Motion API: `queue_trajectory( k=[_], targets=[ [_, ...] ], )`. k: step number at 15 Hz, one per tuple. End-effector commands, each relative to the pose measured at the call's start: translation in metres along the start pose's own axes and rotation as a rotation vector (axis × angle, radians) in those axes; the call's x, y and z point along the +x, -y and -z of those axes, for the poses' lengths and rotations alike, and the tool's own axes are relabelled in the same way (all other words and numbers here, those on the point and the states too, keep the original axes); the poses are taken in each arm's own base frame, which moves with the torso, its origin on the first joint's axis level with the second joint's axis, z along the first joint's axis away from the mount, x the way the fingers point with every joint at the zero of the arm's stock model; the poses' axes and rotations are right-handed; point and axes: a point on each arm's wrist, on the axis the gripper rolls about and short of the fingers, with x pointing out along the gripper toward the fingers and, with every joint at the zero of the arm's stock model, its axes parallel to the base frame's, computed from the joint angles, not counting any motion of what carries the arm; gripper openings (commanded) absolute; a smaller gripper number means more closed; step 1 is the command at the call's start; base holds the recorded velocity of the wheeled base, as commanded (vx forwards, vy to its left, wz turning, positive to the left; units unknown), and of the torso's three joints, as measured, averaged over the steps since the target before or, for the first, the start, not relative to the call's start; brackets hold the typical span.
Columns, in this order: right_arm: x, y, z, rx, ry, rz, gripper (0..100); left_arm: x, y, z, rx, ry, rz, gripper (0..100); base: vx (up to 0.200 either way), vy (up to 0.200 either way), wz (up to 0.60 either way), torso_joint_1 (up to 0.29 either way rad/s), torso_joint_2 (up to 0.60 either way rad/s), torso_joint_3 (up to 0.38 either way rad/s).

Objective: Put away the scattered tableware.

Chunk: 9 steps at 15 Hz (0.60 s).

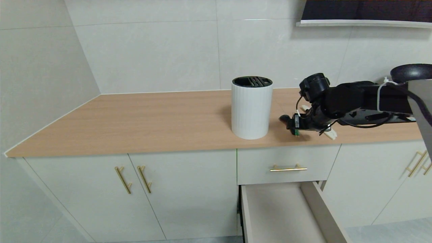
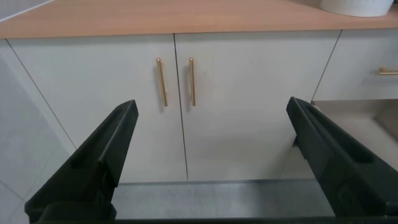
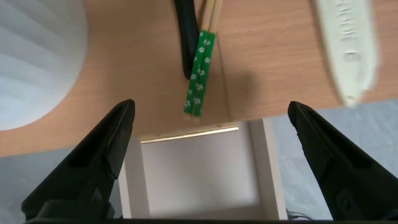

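The right hand [image 3: 209, 115], jaws spread wide, hovers over the green-tipped chopsticks [image 3: 200, 81] lying on the tabletop [image 1: 152, 121] just beside the white holder [image 1: 251, 108]; the pickup step seemingly calls for lowering and closing on them.

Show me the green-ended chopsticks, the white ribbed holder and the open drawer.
green-ended chopsticks [image 3: 200, 74]: right wrist view, on the green patterned end.
white ribbed holder [image 1: 251, 111]: head view, middle of its side wall.
open drawer [image 1: 278, 212]: head view, on its bare floor.
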Motion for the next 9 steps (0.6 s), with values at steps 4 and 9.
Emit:
queue_trajectory(
  k=[4, 9],
  targets=[
    [0.028, -0.006, 0.01, -0.01, -0.035, 0.012, 100, 0.0, 0.0, 0.0, 0.0, 0.0, -0.001, 100, 0.0, 0.0, 0.0, 0.0, 0.0, 0.0],
    [0.036, -0.009, 0.009, 0.002, -0.002, 0.002, 100, 0.0, 0.0, 0.0, 0.0, 0.0, -0.001, 100, 0.0, 0.0, 0.0, 0.0, 0.0, 0.0]
  ],
)
